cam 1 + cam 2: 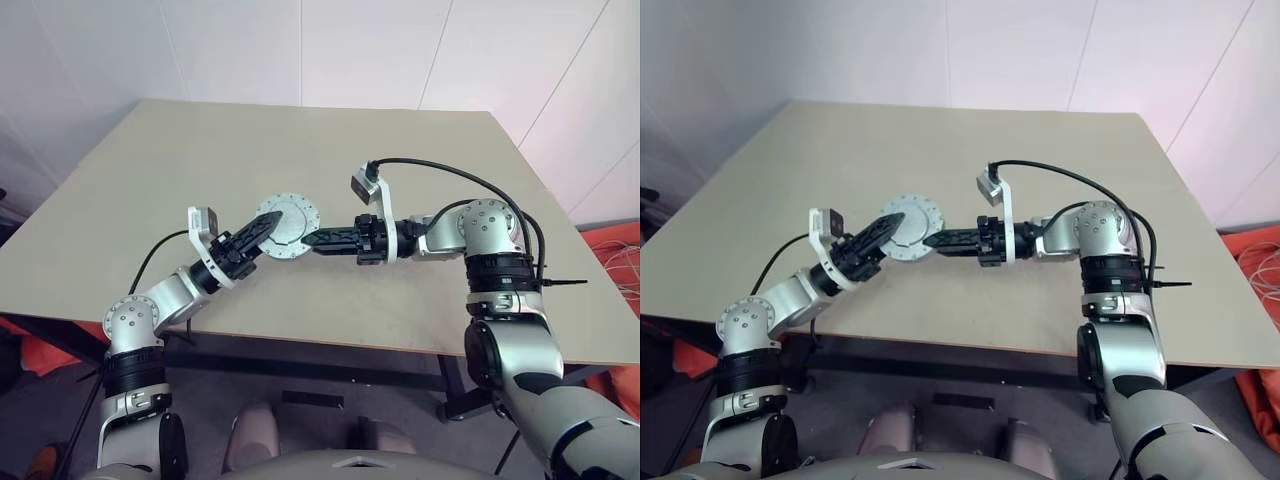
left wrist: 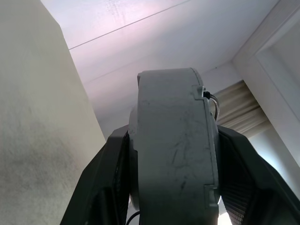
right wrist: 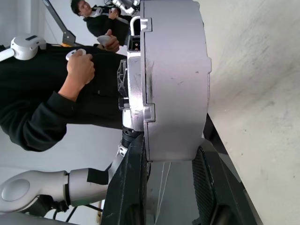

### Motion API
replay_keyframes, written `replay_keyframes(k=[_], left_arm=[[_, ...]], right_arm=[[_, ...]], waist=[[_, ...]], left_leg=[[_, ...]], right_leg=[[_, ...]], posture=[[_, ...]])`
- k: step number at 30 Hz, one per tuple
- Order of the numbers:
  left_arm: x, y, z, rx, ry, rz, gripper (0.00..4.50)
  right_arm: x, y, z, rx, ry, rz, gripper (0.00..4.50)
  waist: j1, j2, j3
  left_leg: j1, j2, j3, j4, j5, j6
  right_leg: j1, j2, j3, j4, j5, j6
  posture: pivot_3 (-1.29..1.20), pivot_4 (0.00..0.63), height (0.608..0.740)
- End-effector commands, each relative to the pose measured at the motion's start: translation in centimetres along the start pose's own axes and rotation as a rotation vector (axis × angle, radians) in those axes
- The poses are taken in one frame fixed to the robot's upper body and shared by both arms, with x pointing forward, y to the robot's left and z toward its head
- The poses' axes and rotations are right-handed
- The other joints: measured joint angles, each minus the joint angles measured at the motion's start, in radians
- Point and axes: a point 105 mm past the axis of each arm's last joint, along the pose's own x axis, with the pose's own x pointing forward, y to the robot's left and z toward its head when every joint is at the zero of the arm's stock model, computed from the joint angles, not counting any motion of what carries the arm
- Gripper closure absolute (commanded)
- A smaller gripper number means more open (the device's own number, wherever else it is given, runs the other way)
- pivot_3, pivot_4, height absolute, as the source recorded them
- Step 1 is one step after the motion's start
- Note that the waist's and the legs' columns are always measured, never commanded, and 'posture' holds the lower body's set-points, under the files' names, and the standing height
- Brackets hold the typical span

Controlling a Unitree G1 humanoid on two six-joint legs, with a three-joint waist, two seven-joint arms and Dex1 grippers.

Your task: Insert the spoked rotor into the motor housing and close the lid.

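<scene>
Both grippers, left (image 1: 262, 226) and right (image 1: 318, 239), pinch the closed motor housing (image 1: 285, 226) above the table (image 1: 400, 140). The robot should probably let go with the right gripper next and keep hold of it with the left.

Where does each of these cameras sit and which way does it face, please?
Left eye view: on the head, looking forward and down at the table; both arms show, left gripper and right gripper clamping one round grey motor assembly.
Right eye view: beside it, same scene.
Left wrist view: along the left fingers, facing the assembly's rim, wall behind.
Right wrist view: along the right fingers, facing the rim; the left arm and a person's hand beyond.
All views share the assembly.
</scene>
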Motion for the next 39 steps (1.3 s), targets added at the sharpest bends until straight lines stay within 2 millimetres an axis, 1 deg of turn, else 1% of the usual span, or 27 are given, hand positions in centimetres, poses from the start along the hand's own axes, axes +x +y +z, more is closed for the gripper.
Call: replay_keyframes(k=[1,2,4,5,6,7,8,10,17,21,25,27,30,32,34,36,38,39], left_arm=[[0.8,-1.1,-0.4,0.037,0.043,-0.038,2.38],[0.8,-1.1,-0.4,0.037,0.044,-0.037,2.38],[0.8,-1.1,-0.3,0.039,0.047,-0.038,2.39],[0.8,-1.1,-0.3,0.039,0.047,-0.037,2.39],[0.9,-1.1,-0.3,0.040,0.048,-0.037,2.39],[0.9,-1.1,-0.3,0.041,0.048,-0.037,2.39],[0.9,-1.1,-0.3,0.041,0.048,-0.037,2.39],[0.9,-1.1,-0.2,0.044,0.047,-0.039,2.39],[1.0,-1.2,0.0,0.056,0.030,-0.045,2.39],[0.9,-1.2,0.2,0.062,0.029,-0.041,2.39],[0.7,-1.7,1.4,0.088,-0.005,-0.043,2.39],[0.4,-1.6,2.6,0.108,-0.069,-0.027,2.39],[-0.3,-1.2,4.8,0.143,-0.219,0.016,2.39],[-1.3,0.3,6.7,0.140,-0.366,0.115,2.39],[-1.9,1.3,7.5,0.138,-0.441,0.186,2.39],[-3.6,2.8,9.9,0.112,-0.632,0.281,2.39],[-5.0,3.7,11.5,0.094,-0.770,0.347,2.39],[-5.4,4.0,12.0,0.084,-0.812,0.369,2.39]], right_arm=[[0.2,2.2,0.5,-0.090,-0.018,0.070,3.04],[0.2,2.0,0.4,-0.087,-0.024,0.064,2.67],[0.2,2.1,0.4,-0.096,-0.032,0.064,2.13],[0.2,1.8,0.7,-0.092,-0.049,0.050,1.71],[0.2,1.6,0.9,-0.081,-0.060,0.036,1.41],[0.1,1.6,0.8,-0.080,-0.058,0.038,1.05],[0.1,1.6,0.8,-0.078,-0.056,0.039,0.79],[0.0,1.9,0.6,-0.093,-0.046,0.047,0.05],[-0.2,1.7,0.6,-0.096,-0.030,0.022,0.00],[-0.8,2.0,0.5,-0.097,-0.023,0.041,0.00],[-1.9,0.9,1.1,-0.068,-0.066,-0.022,0.00],[-2.6,-0.4,1.2,-0.082,-0.079,-0.115,0.00],[-3.5,-2.1,1.1,-0.116,-0.075,-0.235,0.00],[-4.2,-3.3,1.3,-0.140,-0.085,-0.303,0.00],[-4.6,-3.9,1.4,-0.165,-0.085,-0.335,0.00],[-4.6,-4.1,1.5,-0.201,-0.077,-0.355,0.00],[-4.5,-4.0,1.6,-0.215,-0.074,-0.351,0.00],[-4.4,-4.1,1.5,-0.221,-0.068,-0.351,0.00]], waist=[[0.000,0.000,0.000],[0.000,0.000,0.000],[0.000,0.000,0.000],[-0.001,0.000,0.000],[-0.002,0.000,0.000],[-0.002,0.000,0.000],[-0.002,0.000,0.000],[0.000,0.000,0.000],[-0.001,0.000,0.000],[-0.001,0.000,0.000],[0.000,0.000,0.000],[0.000,0.000,0.000],[0.000,0.000,0.000],[0.000,0.000,0.000],[-0.002,0.000,0.000],[-0.001,0.000,0.000],[-0.002,-0.001,0.000],[-0.002,-0.002,0.001]], left_leg=[[0.000,0.000,0.000,0.000,0.000,0.000],[0.000,0.000,0.000,0.000,0.000,0.000],[0.000,0.000,0.000,0.000,0.000,0.000],[0.000,0.000,0.000,0.000,0.000,0.000],[0.000,0.000,0.000,0.000,0.000,0.000],[0.000,0.000,0.000,0.000,0.000,0.000],[0.000,0.000,0.000,0.000,0.000,0.000],[0.000,0.000,0.000,0.000,0.000,0.000],[0.001,0.000,0.000,0.001,0.000,0.000],[0.001,0.000,0.000,0.001,0.000,0.000],[0.001,0.000,0.000,0.001,0.000,0.000],[0.001,0.000,0.000,0.001,0.000,0.000],[0.000,0.000,0.000,0.003,0.000,0.000],[0.000,0.000,-0.001,0.004,0.000,0.000],[0.001,0.000,-0.001,0.004,0.000,0.000],[0.001,0.000,-0.001,0.005,0.000,0.000],[0.001,0.000,-0.001,0.005,0.000,0.000],[0.001,0.000,-0.001,0.006,0.000,0.000]], right_leg=[[0.000,0.000,0.000,0.000,0.000,0.000],[0.000,0.000,0.000,0.000,0.000,0.000],[0.000,0.000,0.000,0.000,0.000,0.000],[0.000,0.000,0.000,0.000,0.000,0.001],[0.000,0.000,0.000,0.000,0.000,0.001],[0.000,0.000,0.000,0.000,0.000,0.001],[0.000,0.000,0.000,0.000,0.000,0.001],[0.000,0.000,0.000,0.000,0.001,0.001],[0.001,0.000,0.000,0.000,0.001,0.002],[0.001,0.000,0.000,0.000,0.001,0.002],[0.001,0.000,0.000,0.000,0.001,0.002],[0.001,0.000,0.000,0.000,0.001,0.002],[0.002,0.000,0.000,0.000,0.001,0.002],[0.003,0.000,0.000,0.000,0.001,0.001],[0.003,0.000,0.000,0.000,0.001,0.001],[0.004,0.000,0.001,0.000,0.001,0.001],[0.004,0.000,0.001,0.000,0.001,0.002],[0.004,0.000,0.001,0.000,0.001,0.002]], posture=[[0.00,0.000,0.740],[0.00,0.000,0.740],[0.00,0.000,0.740],[0.00,0.000,0.740],[0.00,0.000,0.740],[0.00,0.000,0.740],[0.00,0.000,0.740],[0.00,0.000,0.740],[0.00,0.000,0.740],[0.00,0.000,0.740],[0.00,0.000,0.740],[0.00,0.000,0.740],[0.00,0.000,0.740],[0.00,0.000,0.740],[0.00,0.000,0.740],[0.00,0.000,0.740],[0.00,0.000,0.740],[0.00,0.000,0.740]])
